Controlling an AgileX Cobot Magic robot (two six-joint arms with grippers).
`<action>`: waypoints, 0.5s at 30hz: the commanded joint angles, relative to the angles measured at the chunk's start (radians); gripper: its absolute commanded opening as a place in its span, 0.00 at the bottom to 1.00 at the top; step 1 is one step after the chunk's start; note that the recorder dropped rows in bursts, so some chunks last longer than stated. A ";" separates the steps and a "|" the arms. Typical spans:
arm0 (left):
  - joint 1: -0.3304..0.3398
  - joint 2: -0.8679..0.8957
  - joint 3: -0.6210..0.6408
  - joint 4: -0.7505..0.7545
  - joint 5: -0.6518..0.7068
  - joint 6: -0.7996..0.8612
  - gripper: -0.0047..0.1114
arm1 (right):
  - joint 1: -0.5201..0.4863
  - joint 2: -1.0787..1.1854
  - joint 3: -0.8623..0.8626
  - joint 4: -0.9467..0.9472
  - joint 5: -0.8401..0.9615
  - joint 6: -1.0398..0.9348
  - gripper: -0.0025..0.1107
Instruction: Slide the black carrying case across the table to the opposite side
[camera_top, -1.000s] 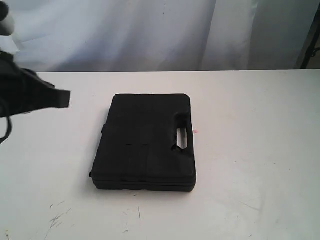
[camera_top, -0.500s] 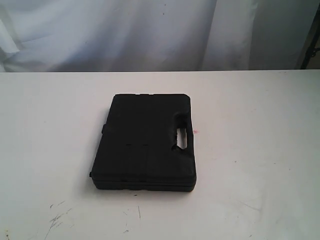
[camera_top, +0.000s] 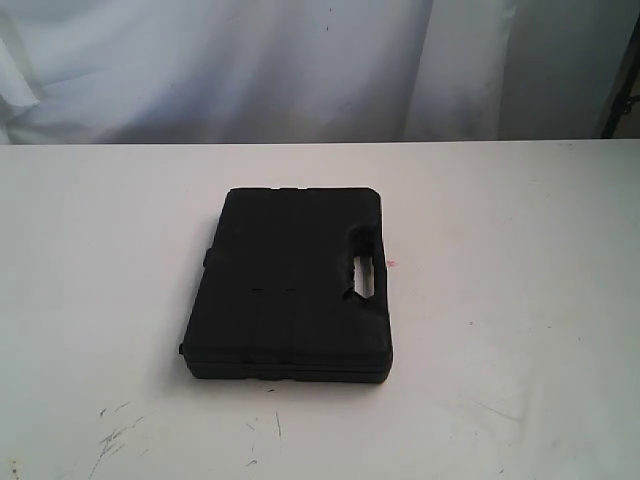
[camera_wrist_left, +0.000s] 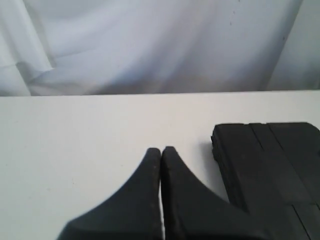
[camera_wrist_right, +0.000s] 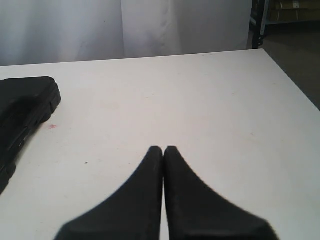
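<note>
The black case (camera_top: 290, 285) lies flat near the middle of the white table (camera_top: 520, 250), its slot handle on the right edge beside a tiny red dot (camera_top: 392, 264). Neither arm shows in the exterior view. In the left wrist view my left gripper (camera_wrist_left: 161, 150) is shut on nothing, above bare table, with a corner of the case (camera_wrist_left: 270, 160) off to one side. My right gripper (camera_wrist_right: 163, 149) is also shut and empty over the table, and the case (camera_wrist_right: 22, 107) sits at that view's edge, apart from it.
A white curtain (camera_top: 250, 60) hangs behind the table's far edge. Dark scuff marks (camera_top: 115, 435) mark the tabletop near the front left. In the right wrist view the table's edge (camera_wrist_right: 292, 80) drops off to a dark floor and a shelf leg (camera_wrist_right: 259, 22).
The left arm, seen at the exterior view's left edge one second ago, has withdrawn out of that view. The case has not moved.
</note>
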 joint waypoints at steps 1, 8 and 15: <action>0.181 -0.108 0.123 -0.029 -0.209 -0.018 0.04 | -0.006 -0.005 0.004 0.003 -0.001 -0.002 0.02; 0.325 -0.324 0.254 -0.061 -0.201 -0.018 0.04 | -0.006 -0.005 0.004 0.003 -0.001 -0.002 0.02; 0.405 -0.416 0.301 -0.133 -0.119 -0.018 0.04 | -0.006 -0.005 0.004 0.003 -0.001 -0.002 0.02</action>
